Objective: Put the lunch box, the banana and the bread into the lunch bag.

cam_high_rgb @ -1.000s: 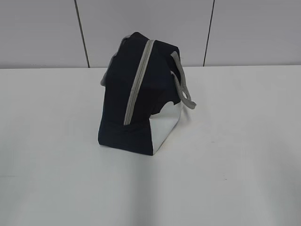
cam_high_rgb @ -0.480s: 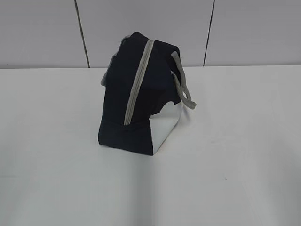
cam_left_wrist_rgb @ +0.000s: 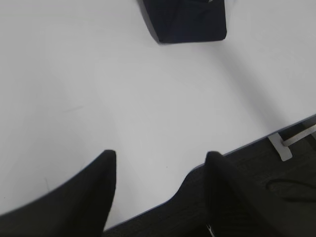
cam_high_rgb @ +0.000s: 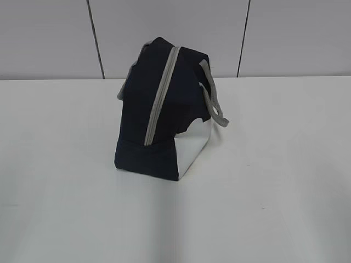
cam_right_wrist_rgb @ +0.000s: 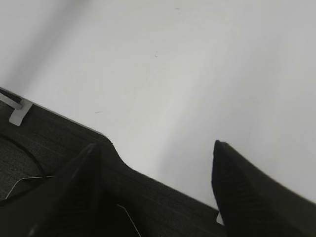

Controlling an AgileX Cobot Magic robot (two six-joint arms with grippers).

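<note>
The dark navy lunch bag (cam_high_rgb: 159,109) stands upright in the middle of the white table (cam_high_rgb: 274,181), its grey zipper (cam_high_rgb: 162,93) shut along the top and its white side panel facing right. Its lower corner shows at the top of the left wrist view (cam_left_wrist_rgb: 185,22). The lunch box, the banana and the bread are out of view. My left gripper (cam_left_wrist_rgb: 160,154) is open and empty over the table's front edge. My right gripper (cam_right_wrist_rgb: 155,145) is open and empty, also at the table's front edge. Neither gripper shows in the exterior view.
A grey strap handle (cam_high_rgb: 213,104) hangs off the bag's right side. The table's front edge (cam_left_wrist_rgb: 247,145) drops to a dark floor with a cable (cam_left_wrist_rgb: 289,190). A grey panelled wall (cam_high_rgb: 285,38) rises behind the table.
</note>
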